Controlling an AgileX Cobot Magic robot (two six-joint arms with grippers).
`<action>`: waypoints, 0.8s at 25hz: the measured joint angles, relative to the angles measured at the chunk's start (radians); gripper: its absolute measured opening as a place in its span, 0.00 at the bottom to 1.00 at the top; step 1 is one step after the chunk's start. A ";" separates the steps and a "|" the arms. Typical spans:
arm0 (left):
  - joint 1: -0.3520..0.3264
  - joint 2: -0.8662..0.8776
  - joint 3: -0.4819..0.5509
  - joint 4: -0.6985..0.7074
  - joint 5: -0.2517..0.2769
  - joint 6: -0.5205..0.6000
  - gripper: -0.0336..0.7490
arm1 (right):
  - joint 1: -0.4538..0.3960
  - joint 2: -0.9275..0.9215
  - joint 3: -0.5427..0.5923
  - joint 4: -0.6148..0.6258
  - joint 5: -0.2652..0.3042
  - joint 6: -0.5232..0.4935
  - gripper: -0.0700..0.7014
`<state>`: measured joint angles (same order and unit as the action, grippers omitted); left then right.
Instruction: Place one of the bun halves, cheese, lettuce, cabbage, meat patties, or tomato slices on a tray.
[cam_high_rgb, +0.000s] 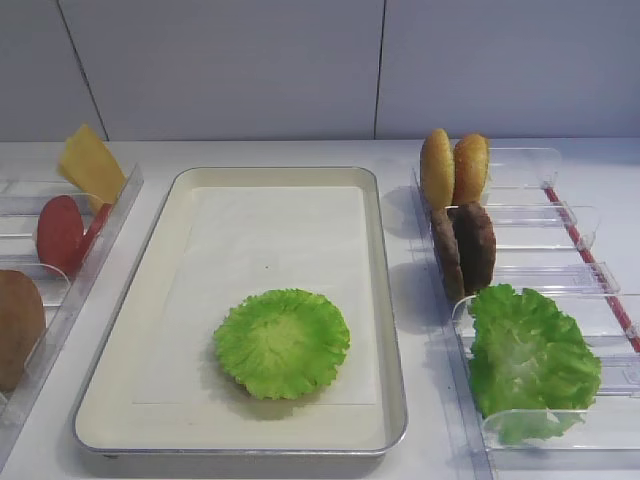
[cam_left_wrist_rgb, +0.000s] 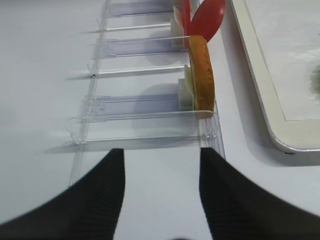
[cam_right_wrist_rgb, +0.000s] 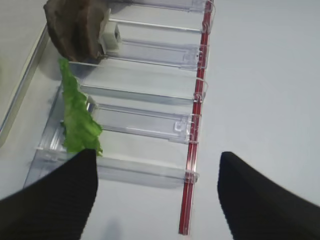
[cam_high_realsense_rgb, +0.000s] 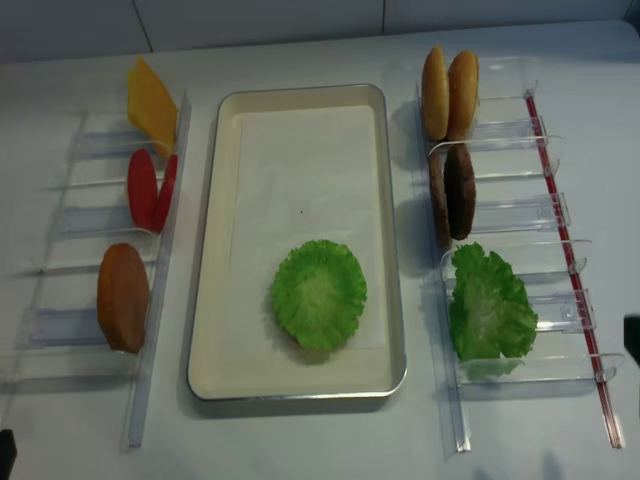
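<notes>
Silver metal, rectangular with rounded corners, cream inside and lined with white paper: the tray (cam_high_realsense_rgb: 208, 300) is set at the middle of the white table (cam_high_realsense_rgb: 320, 440). One bright green, round, frilly-edged lettuce leaf (cam_high_realsense_rgb: 318, 294) is laid flat on the paper in the tray's near half, well apart from the rims.

Clear plastic slotted racks are placed on both sides. In the right rack (cam_high_realsense_rgb: 545, 215), from far to near, are stood two golden-brown round bun halves (cam_high_realsense_rgb: 449, 92) on edge and touching each other, two dark brown rough meat patties (cam_high_realsense_rgb: 452, 192) on edge, and a single thin green leaf (cam_high_realsense_rgb: 488, 308). A red strip (cam_high_realsense_rgb: 570, 260) is run along that rack's outer edge.

In the left rack (cam_high_realsense_rgb: 70, 215) are held a thin yellow cheese slice (cam_high_realsense_rgb: 152, 107), tilted, two red round tomato slices (cam_high_realsense_rgb: 150, 189) leaning apart, and one more brown bun half (cam_high_realsense_rgb: 123, 296) on edge nearest the front.

The right gripper (cam_right_wrist_rgb: 155, 197) is seen in its wrist view with its black ribbed fingers (cam_right_wrist_rgb: 55, 202) spread wide over the near end of the right rack; nothing is held between them. The left gripper (cam_left_wrist_rgb: 161, 195) is likewise seen with its black fingers (cam_left_wrist_rgb: 90, 205) parted above the table just before the left rack, with nothing gripped.
</notes>
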<state>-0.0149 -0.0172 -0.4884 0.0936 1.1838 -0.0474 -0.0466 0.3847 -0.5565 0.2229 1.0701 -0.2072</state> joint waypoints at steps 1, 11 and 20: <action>0.000 0.000 0.000 0.000 0.000 0.000 0.48 | -0.002 -0.040 0.009 -0.014 0.019 0.010 0.77; 0.000 0.000 0.000 0.000 0.000 0.000 0.48 | -0.002 -0.393 0.037 -0.097 0.132 0.070 0.77; 0.000 0.000 0.000 0.000 0.000 0.000 0.48 | -0.002 -0.401 0.083 -0.104 0.082 0.068 0.76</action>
<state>-0.0149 -0.0172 -0.4884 0.0936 1.1838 -0.0474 -0.0482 -0.0160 -0.4735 0.1188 1.1520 -0.1392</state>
